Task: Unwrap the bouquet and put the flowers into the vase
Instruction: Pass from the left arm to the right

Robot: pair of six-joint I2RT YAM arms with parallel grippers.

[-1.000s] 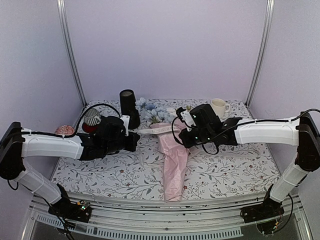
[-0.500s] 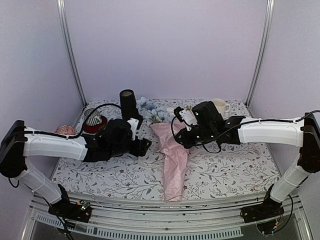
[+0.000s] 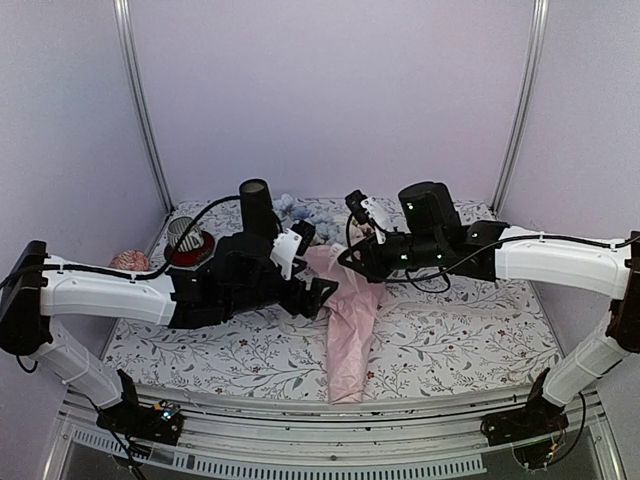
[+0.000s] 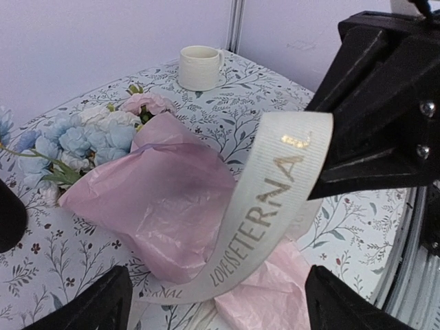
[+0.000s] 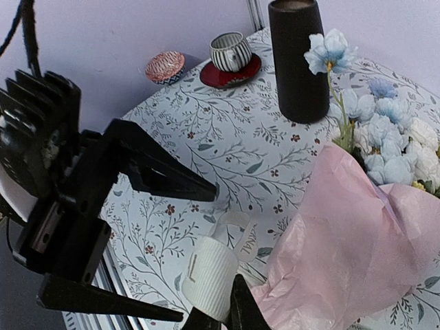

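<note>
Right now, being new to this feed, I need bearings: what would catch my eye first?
A pink-lilac tissue-paper bouquet of pale blue flowers lies mid-table. The right gripper pinches its cream lettered ribbon, facing the open left gripper. A tall matte black vase stands at the back left.

striped cup (image 3: pixel 183 234) on red saucer (image 3: pixel 192 251), far left | patterned bowl (image 3: pixel 129 260), left edge | cream mug (image 4: pixel 199 67), far right | floral-print tabletop (image 3: pixel 450 330)

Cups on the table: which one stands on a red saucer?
The striped cup, on the red saucer beside the tall black vase. The plain cream mug has nothing red under it.
</note>
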